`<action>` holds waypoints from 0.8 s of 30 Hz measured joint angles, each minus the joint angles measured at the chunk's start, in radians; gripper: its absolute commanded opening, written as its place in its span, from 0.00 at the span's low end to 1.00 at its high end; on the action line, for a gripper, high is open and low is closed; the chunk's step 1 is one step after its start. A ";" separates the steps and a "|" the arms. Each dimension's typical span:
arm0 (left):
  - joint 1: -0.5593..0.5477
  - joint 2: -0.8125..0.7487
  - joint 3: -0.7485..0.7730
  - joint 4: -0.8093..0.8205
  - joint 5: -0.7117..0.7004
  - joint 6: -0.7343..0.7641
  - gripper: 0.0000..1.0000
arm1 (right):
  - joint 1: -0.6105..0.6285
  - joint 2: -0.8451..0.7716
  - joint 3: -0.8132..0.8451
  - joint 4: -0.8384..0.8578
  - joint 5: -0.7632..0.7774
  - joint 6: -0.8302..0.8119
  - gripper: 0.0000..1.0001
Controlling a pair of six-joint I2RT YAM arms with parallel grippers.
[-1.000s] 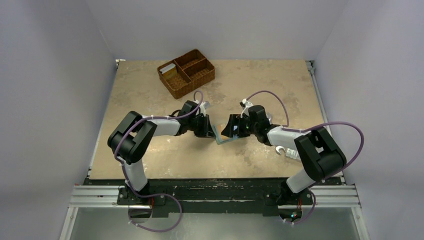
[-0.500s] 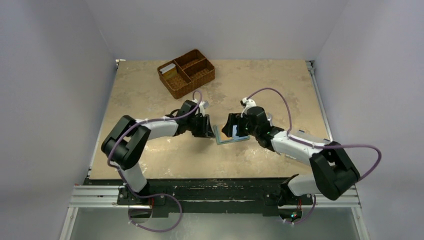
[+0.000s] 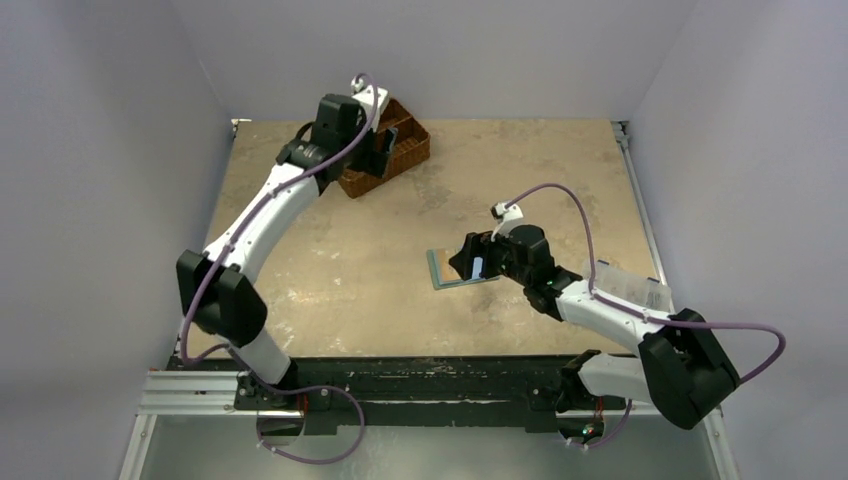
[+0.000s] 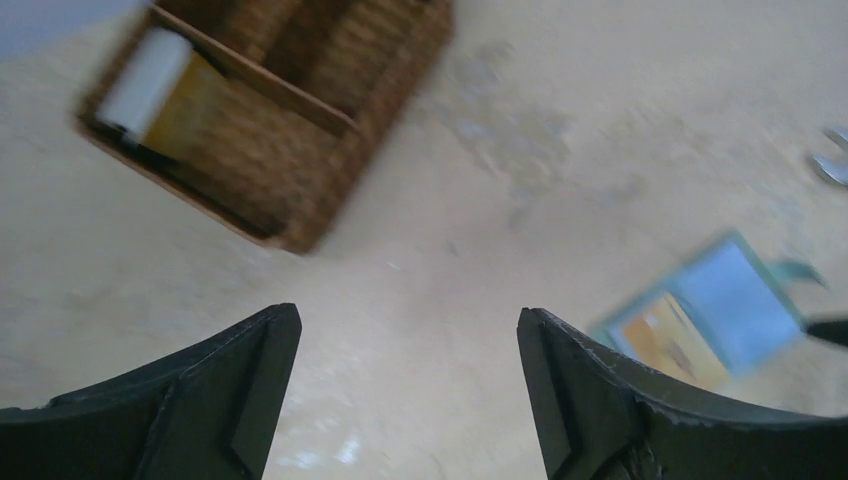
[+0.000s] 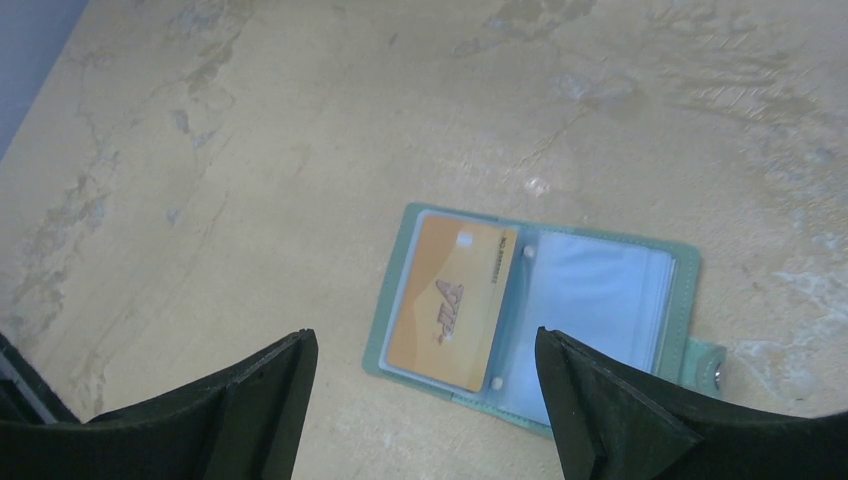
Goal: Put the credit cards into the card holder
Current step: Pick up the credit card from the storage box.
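Note:
The card holder lies open on the table, a teal wallet with clear sleeves. An orange-yellow credit card sits in its left sleeve. My right gripper hovers open just above it, nothing between the fingers. From above, the right gripper is at the right end of the card holder. My left gripper stands open and empty over the wicker basket at the back. In the blurred left wrist view, white and yellowish credit cards lie in one compartment of the basket.
A clear plastic box rests near the right edge, beside the right arm. A silver wrench shows at the right edge of the left wrist view. The card holder appears far right there. Grey walls enclose the table.
The left arm has swung away from the card holder to the basket at the back, and its jaws have opened. The right gripper has stayed open by the holder.

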 measured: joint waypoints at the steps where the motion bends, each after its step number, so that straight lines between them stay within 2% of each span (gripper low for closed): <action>1: 0.008 0.039 0.060 -0.016 -0.043 0.037 0.88 | 0.000 0.005 -0.008 0.010 -0.008 0.001 0.88; 7: 0.013 0.277 0.272 -0.062 -0.303 0.245 0.87 | 0.000 0.006 -0.034 0.048 -0.046 0.002 0.88; 10: 0.020 0.402 0.357 -0.091 -0.391 0.341 0.84 | 0.000 0.004 -0.034 0.061 -0.054 0.003 0.88; 16: 0.065 0.612 0.518 -0.127 -0.435 0.438 0.76 | 0.000 0.016 -0.040 0.095 -0.055 0.004 0.88; 19: 0.084 0.678 0.560 -0.129 -0.452 0.468 0.67 | 0.000 0.053 -0.040 0.105 -0.055 0.004 0.88; 24: 0.094 0.753 0.583 -0.112 -0.500 0.518 0.67 | 0.000 0.098 -0.040 0.105 -0.055 0.004 0.88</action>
